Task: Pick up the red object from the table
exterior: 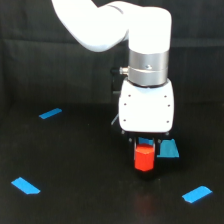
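The red object, a small red-orange block, is directly under the white housing of my gripper, low over the black table. It sits where the fingers reach down. The fingers are black and merge with the dark surface, but their gap shows, with the block between them. I cannot tell whether the block rests on the table or is held just above it.
Blue tape pieces lie on the table: one at the exterior view's left rear, one at the front left, one at the front right, and one just right of the block. A black curtain hangs behind.
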{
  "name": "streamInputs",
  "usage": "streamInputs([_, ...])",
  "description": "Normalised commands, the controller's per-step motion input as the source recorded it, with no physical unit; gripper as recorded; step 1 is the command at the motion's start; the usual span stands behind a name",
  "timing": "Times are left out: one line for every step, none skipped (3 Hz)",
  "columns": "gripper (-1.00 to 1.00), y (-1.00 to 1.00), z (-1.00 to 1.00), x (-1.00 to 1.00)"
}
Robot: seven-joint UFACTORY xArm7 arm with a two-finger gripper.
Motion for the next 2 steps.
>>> streamInputs([-0.96, 0.37, 0.96, -0.55])
streamInputs([-1.0, 0.28, 1.0, -0.28])
